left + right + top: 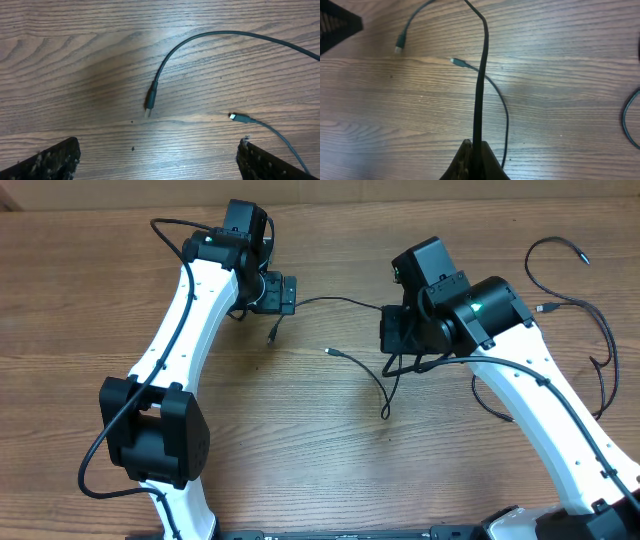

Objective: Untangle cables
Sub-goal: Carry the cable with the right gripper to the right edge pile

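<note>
Fingers (462,166) of the right gripper (476,152) pinch one cable (481,90) mid-scene. The left gripper (160,162) gapes empty above its plug (150,100). The cable's other end lies nearer, apparently freed. The loops (607,345) at the right look unsorted.

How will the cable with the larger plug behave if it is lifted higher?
Probably bendy but slightly springy: the cable arches smoothly away from the right jaws. Likely light, being thin. Its plug would probably drag across the wooden table first.

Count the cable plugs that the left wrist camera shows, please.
2. A larger plug lies near the picture's middle; a smaller plug lies to its lower right. Other plugs may lie outside this view.
</note>
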Controlling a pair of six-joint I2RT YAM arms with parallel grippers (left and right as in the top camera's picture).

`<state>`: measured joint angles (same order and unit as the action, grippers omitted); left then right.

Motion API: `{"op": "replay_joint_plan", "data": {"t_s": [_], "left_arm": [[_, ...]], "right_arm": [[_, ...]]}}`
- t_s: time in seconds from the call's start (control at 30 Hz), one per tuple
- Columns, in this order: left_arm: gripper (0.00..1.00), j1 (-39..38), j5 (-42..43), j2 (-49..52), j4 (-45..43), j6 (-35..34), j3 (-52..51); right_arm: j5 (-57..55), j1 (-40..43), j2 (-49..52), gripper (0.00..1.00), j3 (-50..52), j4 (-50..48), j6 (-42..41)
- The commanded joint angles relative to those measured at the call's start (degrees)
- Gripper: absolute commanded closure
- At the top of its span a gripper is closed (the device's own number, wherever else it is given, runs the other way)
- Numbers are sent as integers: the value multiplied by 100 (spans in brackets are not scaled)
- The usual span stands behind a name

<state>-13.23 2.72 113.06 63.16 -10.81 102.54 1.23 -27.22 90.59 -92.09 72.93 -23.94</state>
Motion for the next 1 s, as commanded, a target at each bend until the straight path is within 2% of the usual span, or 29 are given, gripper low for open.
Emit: {"op": "replay_joint_plan", "data": {"t_s": [0.0, 0.3, 0.53, 0.67, 0.77, 0.87, 0.9, 0.97], "left_arm": [[1, 13, -37, -24, -2, -101, 149], [0, 11, -37, -24, -2, -101, 149], [0, 11, -37, -24, -2, -101, 149], [0, 11, -37, -24, -2, -101, 149], [0, 11, -37, -24, -2, -101, 149], [0, 11, -37, -24, -2, -101, 149], [0, 11, -37, -22, -2, -101, 149], [0, 11, -37, -24, -2, -101, 149]], "right_arm": [[-79, 66, -9, 96, 297, -61, -24], [-256, 310, -9, 96, 376, -168, -24], [341, 857, -11, 96, 289, -1585, -22], [872, 1414, -17, 96, 210, -2905, -22], [1939, 2061, -17, 96, 42, -4151, -85], [2455, 2656, -17, 96, -20, -5025, -780], [2566, 2946, -17, 96, -20, -5276, -1244], [2586, 3357, -15, 96, -17, -5348, -1720]]}}
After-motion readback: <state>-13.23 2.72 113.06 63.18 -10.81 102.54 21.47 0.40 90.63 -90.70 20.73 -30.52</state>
